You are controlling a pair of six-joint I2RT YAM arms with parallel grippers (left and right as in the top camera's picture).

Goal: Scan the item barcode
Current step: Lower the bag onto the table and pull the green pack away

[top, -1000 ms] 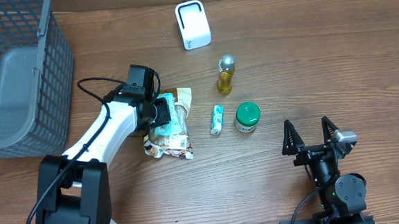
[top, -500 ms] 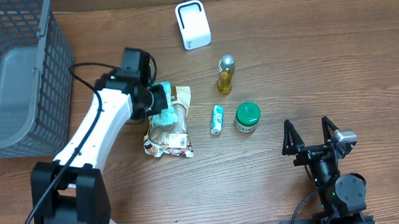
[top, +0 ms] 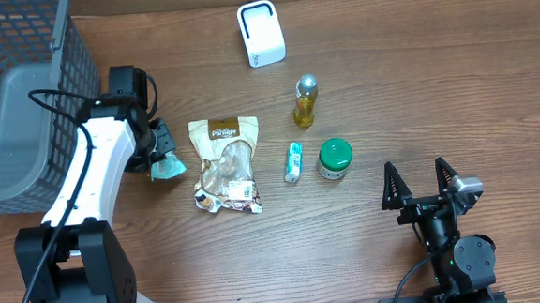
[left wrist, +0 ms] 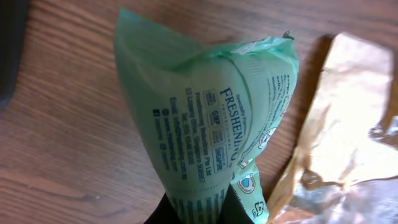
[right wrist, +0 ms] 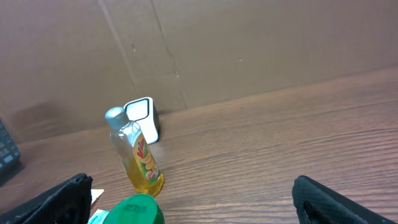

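"Two arms. Which one has the item?"

"The left one. From the left edge there's a grey basket [top: 23,101]. Just beside it the left gripper [top: 157,151] is clamped tight on a green packet [top: 170,167]. It pinches the packet by one end, so the printed face stands clear of the fingers [left wrist: 166,214]. I'd guess that's deliberate, since a covered barcode can't be read."

"Is the packet off the table [top: 388,78]?"

"It looks lifted, but I can't tell how high. It's apart from the snack bag [top: 226,165], next along."

"And the scanner?"

"The white scanner [top: 261,33] stands upright at the far edge, well apart from the packet. The packet has to be carried there and turned toward it. I can't make out a barcode on the side shown."

"What's further right?"

"A small tube [top: 294,161], an oil bottle [top: 305,100] and a green-lidded jar [top: 335,158], grouped near the middle. The bottle stands tall, so I'd keep the carry clear of it. Last is the right gripper [top: 418,185], its jaws spread wide and holding nothing. It sits near the front edge, out of the way."
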